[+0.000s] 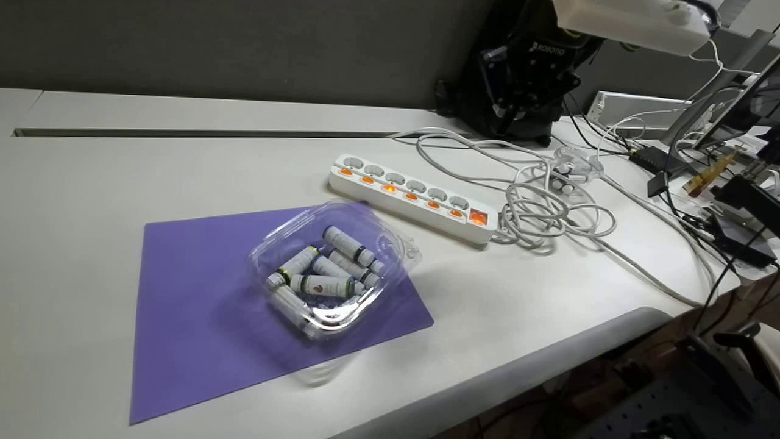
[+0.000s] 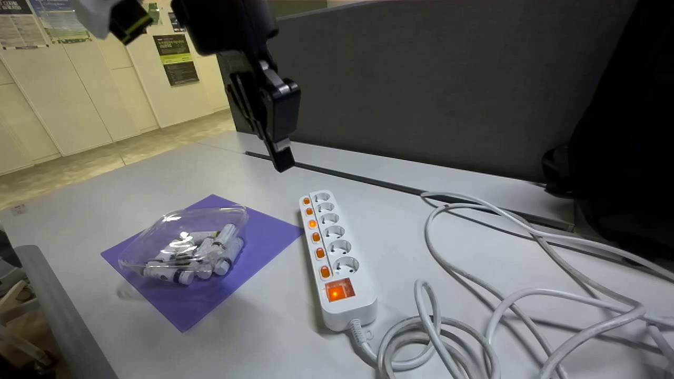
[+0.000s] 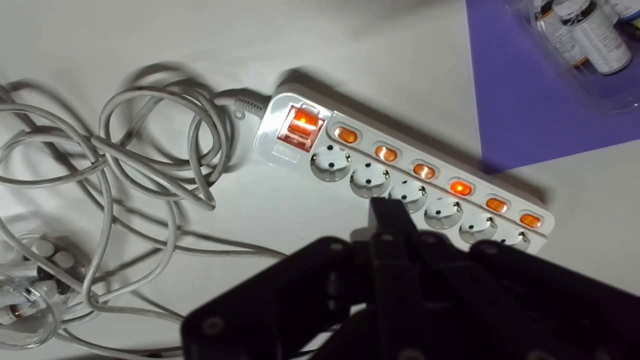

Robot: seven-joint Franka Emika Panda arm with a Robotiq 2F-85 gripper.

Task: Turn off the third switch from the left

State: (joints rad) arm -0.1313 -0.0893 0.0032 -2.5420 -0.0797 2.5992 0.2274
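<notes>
The power strip [image 1: 409,211] lay aslant on the pale, smooth bench [image 1: 79,177], a long bar of white plastic with softened corners. In an exterior view its plain end pointed far and left, its corded end near and right. Counting from that plain end, I picked out the third switch [image 1: 389,188], a tiny oval rocker of orange-red plastic, sunk in the row beside the round, scooped sockets [image 1: 395,178]. It glowed brightly, while the neighbouring rockers [image 1: 411,196] looked duller; at the corded end a larger squarish rocker [image 1: 478,217] shone too.

The end effector [image 2: 283,156], black and angular with a blunt tip, hung in the air well apart from the power strip. It was clenched: in the wrist view its fingers [image 3: 392,212] sat pressed together.

From a ribbed sleeve [image 2: 358,331] the smooth, pale cord [image 3: 130,158] sprawled in loose coils. Left and near of the power strip, in an exterior view, lay a flat, crisp-edged purple sheet [image 1: 189,335]; on it stood a clear, shiny plastic tub [image 2: 168,226] heaped with small cylindrical bottles [image 1: 323,285], white-labelled. Whether the sheet touched the power strip I could not tell. On the far side stood a dull, dark grey partition [image 1: 213,49].
</notes>
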